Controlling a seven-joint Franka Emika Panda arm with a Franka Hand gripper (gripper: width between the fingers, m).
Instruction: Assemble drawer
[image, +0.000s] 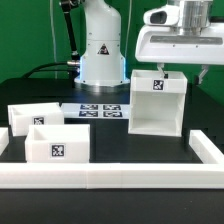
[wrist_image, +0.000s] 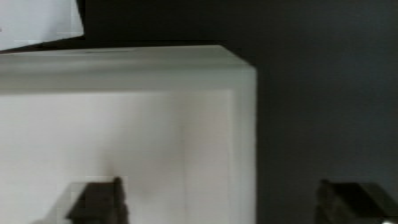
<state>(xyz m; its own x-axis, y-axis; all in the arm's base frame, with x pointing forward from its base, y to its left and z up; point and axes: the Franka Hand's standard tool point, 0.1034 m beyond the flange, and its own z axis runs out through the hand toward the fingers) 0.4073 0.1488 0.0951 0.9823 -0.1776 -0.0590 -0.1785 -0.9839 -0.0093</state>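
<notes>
The large white drawer casing (image: 158, 104) stands on the black table at the exterior view's right, its open side facing forward and a square tag on its upper front. Two white open-top trays (image: 57, 140) (image: 35, 115) with tags sit at the exterior view's left. My gripper (image: 170, 68) hangs just above the casing's top right edge. In the wrist view the casing's top (wrist_image: 125, 110) fills most of the picture; the two dark fingertips (wrist_image: 93, 203) stand wide apart, one over the casing, one over the dark table. The gripper (wrist_image: 217, 205) is open and holds nothing.
The marker board (image: 98, 110) lies flat between the trays and the casing. A long white rail (image: 110, 178) borders the table's front and sides. The arm's white base (image: 100, 50) stands at the back.
</notes>
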